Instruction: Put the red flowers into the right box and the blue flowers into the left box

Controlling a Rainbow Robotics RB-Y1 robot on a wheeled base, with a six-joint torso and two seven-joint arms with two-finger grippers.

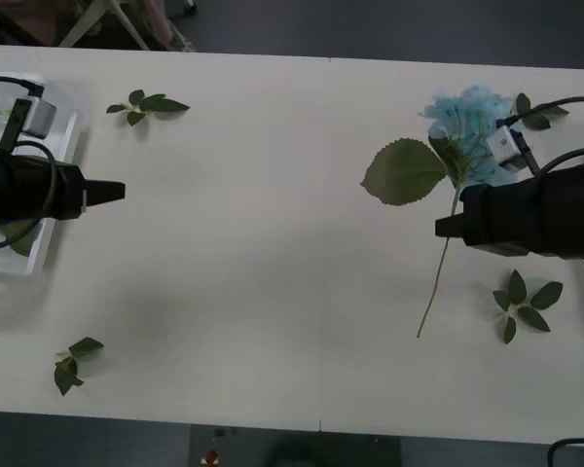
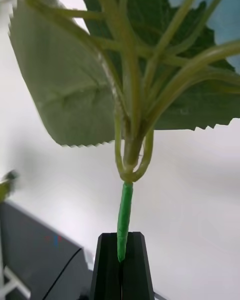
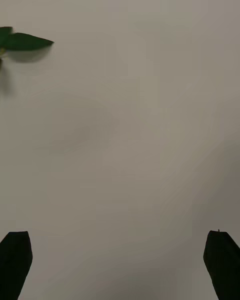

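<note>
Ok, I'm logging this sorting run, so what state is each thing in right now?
right end effector: shut on the blue flower's stem.
blue flower: held by the stem, head toward the table's far edge.
left end effector: open, holding nothing, beside the left box.
left box: at the table's left end.

Pale-blue flower head (image 1: pixel 467 117), green leaves and stem, upper right; table (image 1: pixel 273 243) plain white; both claws black; leaf sprigs (image 1: pixel 148 105) dark green.
</note>
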